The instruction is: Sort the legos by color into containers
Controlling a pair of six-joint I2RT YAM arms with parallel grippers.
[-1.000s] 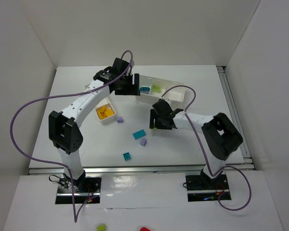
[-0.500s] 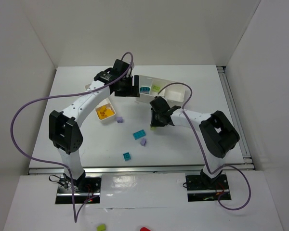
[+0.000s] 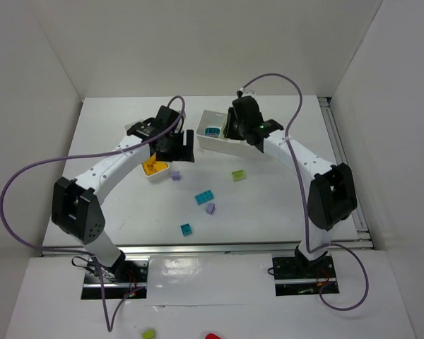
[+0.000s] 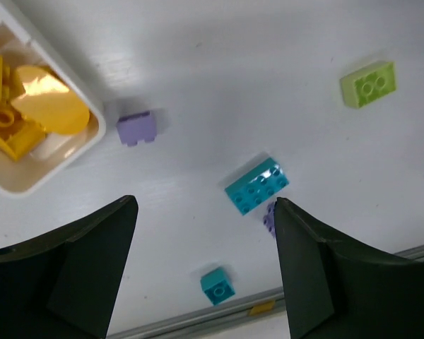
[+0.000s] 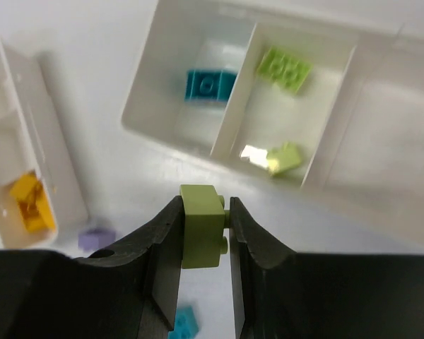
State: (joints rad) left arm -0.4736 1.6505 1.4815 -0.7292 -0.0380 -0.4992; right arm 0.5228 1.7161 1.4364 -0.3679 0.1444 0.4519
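Left gripper [image 4: 203, 212] hangs spread wide with nothing in it, just beside the narrow tray [image 4: 92, 116]. That tray sits left of the table's [image 3: 283, 205] middle, with the orange legos [image 4: 14, 113] piled in its end compartment. Loose bricks run from there toward the near edge: a lavender brick [image 4: 136, 128] just beside that tray, a teal brick [image 4: 257, 185], a small teal one [image 4: 217, 284], and a lime brick [image 4: 368, 84] further right.

Right gripper [image 5: 203, 212] is clamped on a lime green lego [image 5: 201, 233], pinched between its studded face and its underside. It's at the wider tray [image 5: 191, 141], which sits toward the far edge around the middle. I can't tell if it's properly over the lime compartment yet.

My take on handling: these are tiny, hard, near-weightless and slick. They won't crush, but an off-centre squeeze could pop or twist one out. I'd take them square on the smooth side walls, never on the studs.
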